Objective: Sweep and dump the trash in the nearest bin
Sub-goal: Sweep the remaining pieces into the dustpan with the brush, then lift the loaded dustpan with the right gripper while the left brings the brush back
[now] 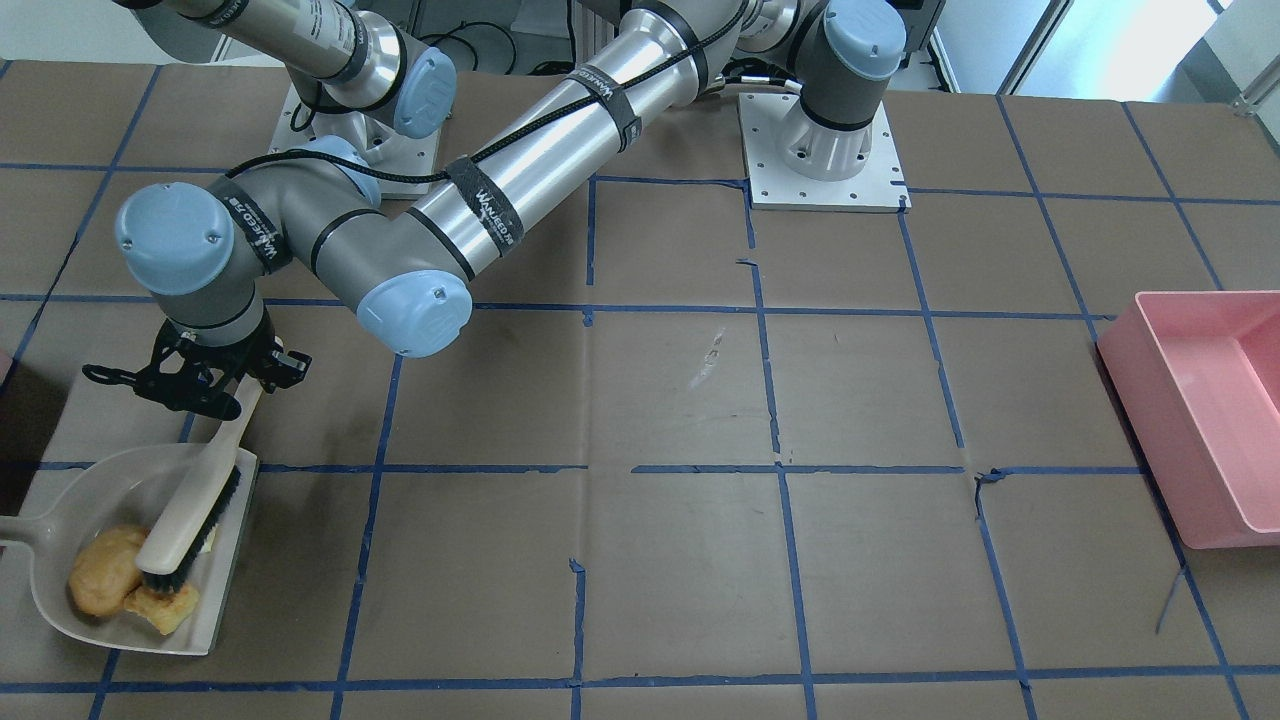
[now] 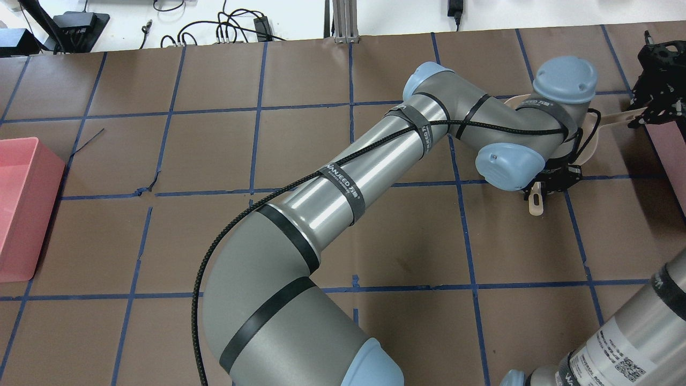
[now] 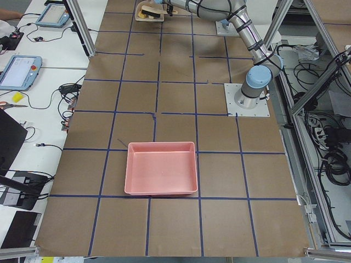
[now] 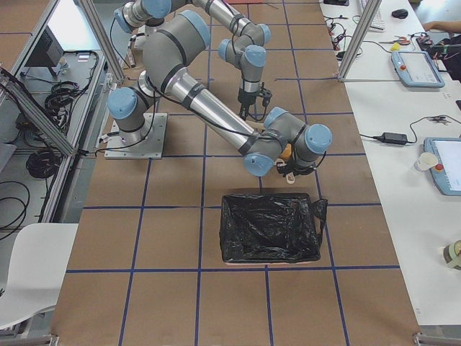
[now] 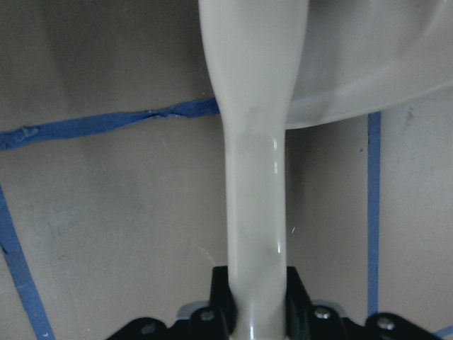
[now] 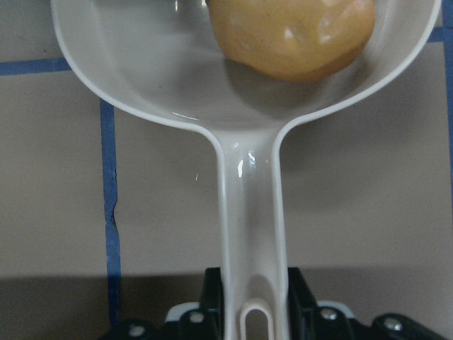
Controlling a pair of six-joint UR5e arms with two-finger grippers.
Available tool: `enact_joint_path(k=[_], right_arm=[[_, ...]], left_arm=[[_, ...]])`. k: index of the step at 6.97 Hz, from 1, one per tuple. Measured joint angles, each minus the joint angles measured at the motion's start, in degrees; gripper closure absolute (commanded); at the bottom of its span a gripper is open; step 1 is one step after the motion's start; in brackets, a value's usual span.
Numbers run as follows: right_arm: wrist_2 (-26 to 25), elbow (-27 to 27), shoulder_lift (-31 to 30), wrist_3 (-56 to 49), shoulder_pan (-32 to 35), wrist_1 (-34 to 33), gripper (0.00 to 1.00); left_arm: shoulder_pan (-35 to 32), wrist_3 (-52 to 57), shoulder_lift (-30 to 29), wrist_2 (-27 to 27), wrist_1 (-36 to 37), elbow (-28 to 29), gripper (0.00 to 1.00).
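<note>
- Right gripper [image 6: 248, 301], shut tight on white plastic dustpan [image 1: 100, 480] handle.
- Smooth brown potato-like lump [image 1: 103, 583] and pale yellow, brown-edged bread chunk [image 1: 165, 606], side by side inside dustpan.
- Cream black-bristled brush [image 1: 190, 505] over them, handle clamped in left gripper [image 5: 256, 304].
- Pink plastic bin [image 1: 1200, 420], well apart.

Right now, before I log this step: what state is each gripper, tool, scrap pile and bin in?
left gripper: shut on brush handle.
right gripper: shut on dustpan handle.
brush: bristles in the dustpan, against trash.
trash: in dustpan, not dumped.
pink bin: empty.
black-lined bin: no trash seen.
</note>
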Motion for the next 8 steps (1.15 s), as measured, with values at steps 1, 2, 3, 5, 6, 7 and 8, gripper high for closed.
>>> enact_joint_path(k=[1, 2, 3, 5, 6, 7, 8], right_arm=[[0.21, -0.02, 0.04, -0.01, -0.01, -0.02, 1.0], [0.81, -0.05, 0.13, -0.01, -0.14, 0.12, 1.0], [1.71, -0.18, 0.1, 0.01, -0.45, 1.03, 1.0], [4.97, -0.6, -0.23, -0.09, -3.78, 5.53, 1.0], [7.15, -0.83, -0.79, -0.13, -6.09, 8.35, 1.0], [9.26, -1.09, -2.38, -0.2, -8.17, 11.03, 1.0], [11.05, -1.43, -4.57, -0.34, -10.75, 13.48, 1.0]], left_arm=[[-0.71, 2.9, -0.01, 1.49, 0.17, 0.9, 0.97], [-1.48, 4.08, 0.15, 2.47, 0.35, 1.54, 0.97], [-1.63, 3.94, 1.11, 2.88, 0.2, 1.43, 0.97], [3.23, 2.74, 6.51, 1.61, -2.63, -2.25, 0.96], [7.38, 2.61, 11.3, 0.96, -5.22, -6.74, 0.96], [11.42, 2.7, 18.0, 0.79, -7.62, -13.82, 0.96], [14.72, 2.77, 25.15, 0.82, -9.14, -22.1, 0.96]])
